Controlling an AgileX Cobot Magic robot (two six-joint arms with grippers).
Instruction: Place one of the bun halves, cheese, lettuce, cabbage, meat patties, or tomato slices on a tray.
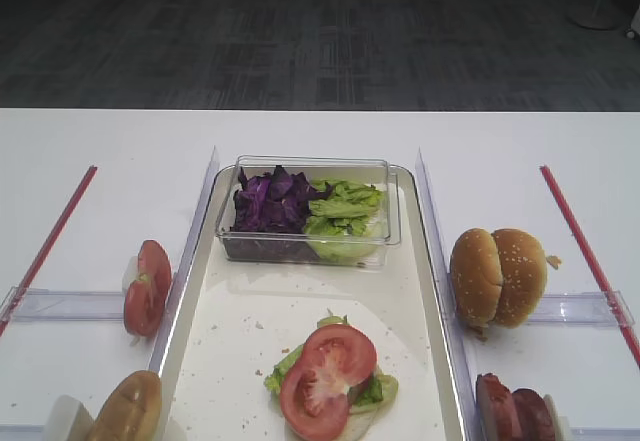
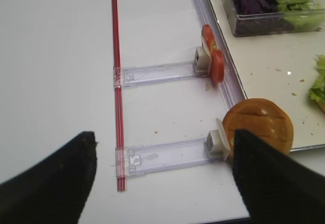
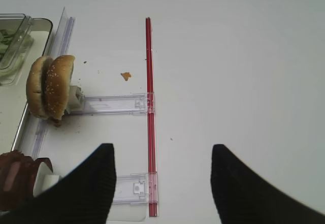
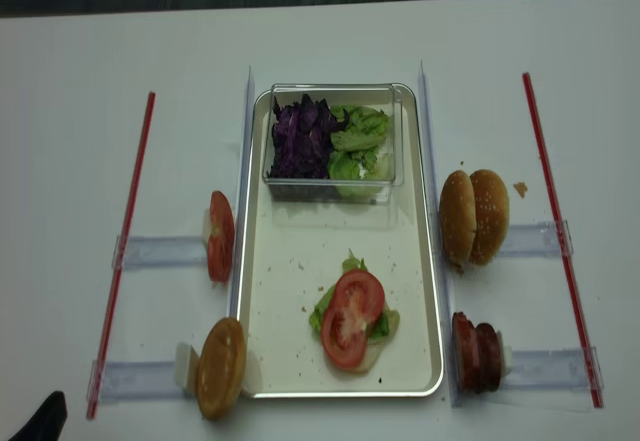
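Nearest the camera in the high view, 2 tomato slices point(image 1: 326, 379) lie overlapped on lettuce point(image 1: 283, 369) and a pale bun base, all resting on the tray point(image 1: 222, 321) toward its near end. At the tray's far end stands a clear plastic box point(image 1: 308, 211) holding purple cabbage point(image 1: 268, 201) on its left side and more lettuce on its right. Crumbs speckle the bare tray floor.

Left of the tray, 2 more tomato slices point(image 4: 219, 236) stand on edge against a clear holder point(image 4: 160, 252). Nearer, 1 bun half point(image 4: 221, 367) stands on edge at a second holder, just beside the tray rim. Right of the tray, 2 sesame bun halves point(image 1: 498, 276) stand upright, pressed together. Nearer on that side, 2 meat patties point(image 4: 476, 351) stand on edge at another holder. 1 red strip point(image 4: 122, 251) runs along the table on the far left, and another on the far right.

Left gripper point(image 2: 161, 178): fingers spread wide above the table, holding nothing, the standing bun half just beside its right finger. Right gripper point(image 3: 162, 183): the 2 dark fingers point(image 3: 91, 188) show a clear gap between them and nothing is gripped, above the right red strip.
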